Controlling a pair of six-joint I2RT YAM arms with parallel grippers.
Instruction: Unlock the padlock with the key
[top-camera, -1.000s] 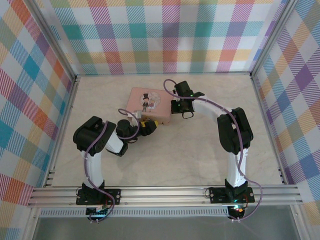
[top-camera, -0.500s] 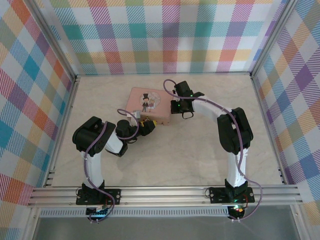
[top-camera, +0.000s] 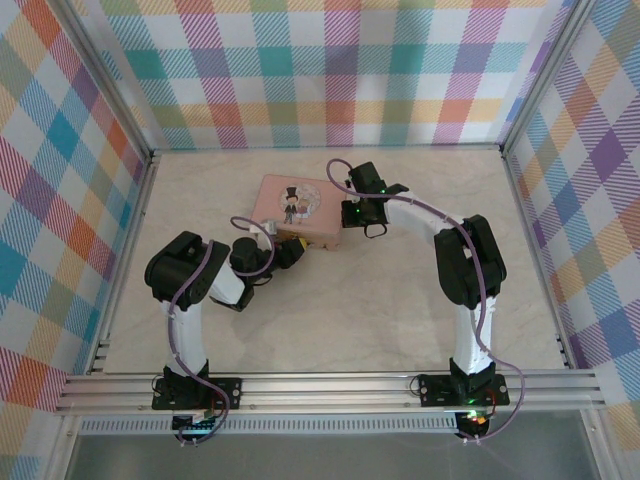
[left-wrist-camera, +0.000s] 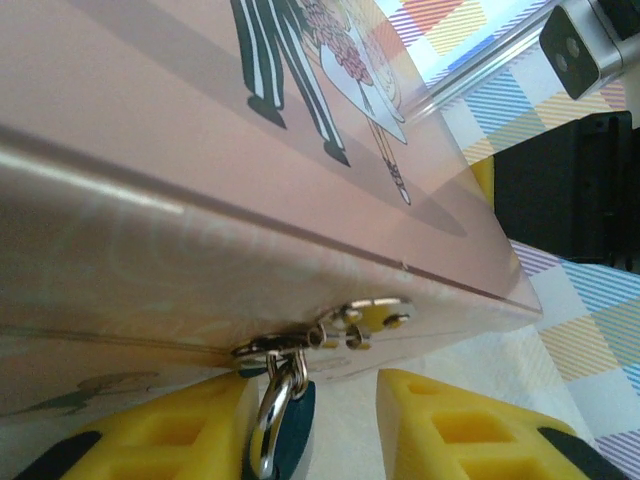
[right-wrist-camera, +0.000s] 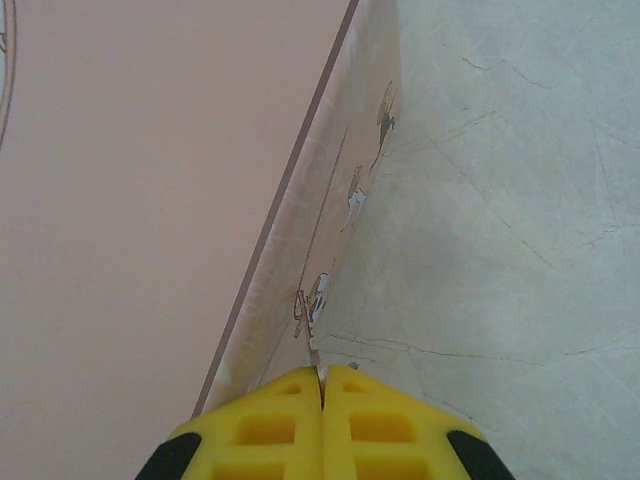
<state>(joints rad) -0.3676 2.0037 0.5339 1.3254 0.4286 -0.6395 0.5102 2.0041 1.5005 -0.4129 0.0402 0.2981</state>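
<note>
- The left gripper (left-wrist-camera: 316, 425) has its blocky yellow fingertips (left-wrist-camera: 470, 425) parted and nothing clamped between them. The padlock (left-wrist-camera: 298, 420) hangs in the gap, close against the fingertip at the left of the wrist view.
- The padlock is a small teal body under a rounded silver shackle. The shackle is threaded through a shiny metal hasp (left-wrist-camera: 350, 322) on the front wall of the pink tin (left-wrist-camera: 200, 150).
- The right gripper (right-wrist-camera: 322, 385) is pressed closed, pinching a thin silver blade, apparently the key (right-wrist-camera: 319, 370). Its tip pokes out near the foot of the tin's side wall.
- The tin is a flat rectangle with a glossy pink lid carrying a cartoon couple, and paler side walls with small printed figures. It lies on the pale, marble-veined tabletop (right-wrist-camera: 500, 200).
- From overhead, the left arm reaches the tin's near edge and the right arm its right end, and plaid walls (top-camera: 330, 70) enclose the tabletop. The shackle, hasp and blade are clear in the wrist views, while overhead they are too small to make out.
</note>
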